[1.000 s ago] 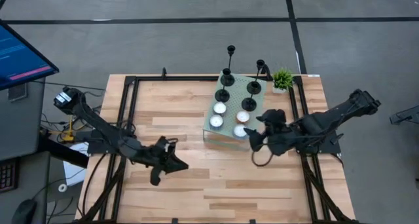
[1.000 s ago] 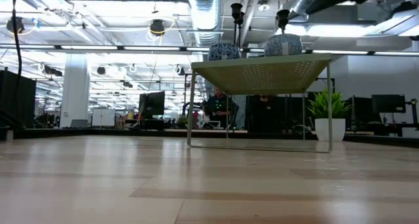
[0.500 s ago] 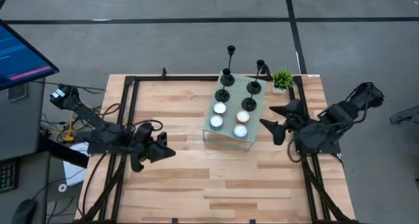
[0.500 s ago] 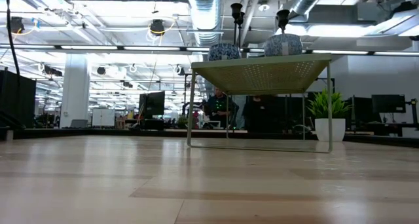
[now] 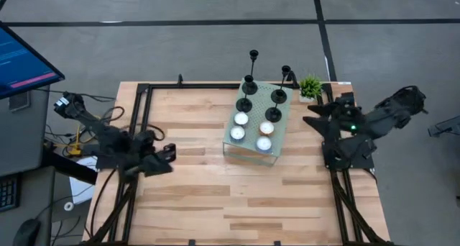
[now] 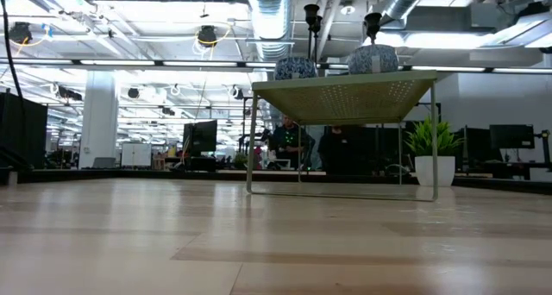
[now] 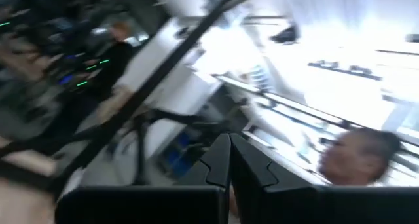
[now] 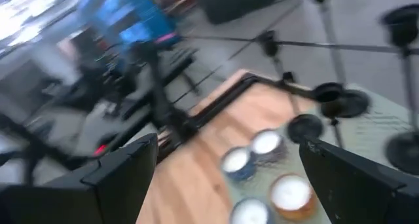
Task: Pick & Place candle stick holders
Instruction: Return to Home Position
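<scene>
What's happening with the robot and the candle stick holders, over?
Left gripper shut, at table's left edge; right gripper open, at right edge. Four candle stick holders upright on green shelf. Candles share the shelf; both grippers empty.

On your desk (image 5: 215, 196) the shelf (image 5: 248, 153) stands right of centre, toward the far edge. On it: four candle stick holders (image 5: 278, 96) on the far half, four candles (image 5: 240, 119) on the near half. The plant (image 5: 310, 86) sits on the desk just beside the shelf's far right corner.
</scene>
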You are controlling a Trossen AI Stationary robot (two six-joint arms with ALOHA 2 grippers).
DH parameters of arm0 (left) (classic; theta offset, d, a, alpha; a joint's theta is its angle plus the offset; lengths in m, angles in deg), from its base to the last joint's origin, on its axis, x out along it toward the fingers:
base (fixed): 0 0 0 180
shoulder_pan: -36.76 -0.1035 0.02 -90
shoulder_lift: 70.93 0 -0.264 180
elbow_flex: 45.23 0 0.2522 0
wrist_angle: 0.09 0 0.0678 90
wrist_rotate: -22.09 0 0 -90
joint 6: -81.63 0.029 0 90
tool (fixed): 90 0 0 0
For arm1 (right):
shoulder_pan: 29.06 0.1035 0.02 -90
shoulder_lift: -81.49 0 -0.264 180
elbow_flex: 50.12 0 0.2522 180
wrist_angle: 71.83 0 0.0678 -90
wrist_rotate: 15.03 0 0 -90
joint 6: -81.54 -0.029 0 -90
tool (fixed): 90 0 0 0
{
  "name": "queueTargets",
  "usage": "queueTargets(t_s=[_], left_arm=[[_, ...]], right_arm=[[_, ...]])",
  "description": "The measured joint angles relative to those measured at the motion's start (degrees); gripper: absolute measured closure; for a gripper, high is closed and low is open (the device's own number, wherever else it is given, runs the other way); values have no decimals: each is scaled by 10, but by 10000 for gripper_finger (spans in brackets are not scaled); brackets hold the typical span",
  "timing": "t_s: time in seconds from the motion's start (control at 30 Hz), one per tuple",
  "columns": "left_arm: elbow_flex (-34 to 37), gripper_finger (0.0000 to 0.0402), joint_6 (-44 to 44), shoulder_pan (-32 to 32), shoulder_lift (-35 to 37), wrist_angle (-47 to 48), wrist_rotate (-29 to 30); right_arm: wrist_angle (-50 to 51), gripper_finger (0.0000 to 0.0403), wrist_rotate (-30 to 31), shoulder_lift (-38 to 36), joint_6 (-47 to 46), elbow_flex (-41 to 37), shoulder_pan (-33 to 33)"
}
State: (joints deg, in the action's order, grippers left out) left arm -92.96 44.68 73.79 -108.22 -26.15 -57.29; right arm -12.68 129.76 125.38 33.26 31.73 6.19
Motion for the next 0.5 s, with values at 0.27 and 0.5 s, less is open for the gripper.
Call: queueTargets(t_s=[0.27,0.5], left_arm=[[-16,394,11,-34,82,-11,-157],[-42,394,-45,-107,123,-11,-401]], right_arm=[[-46,40,-45,-68,106,0,18],[-209,41,-110,-124,406,0,19]])
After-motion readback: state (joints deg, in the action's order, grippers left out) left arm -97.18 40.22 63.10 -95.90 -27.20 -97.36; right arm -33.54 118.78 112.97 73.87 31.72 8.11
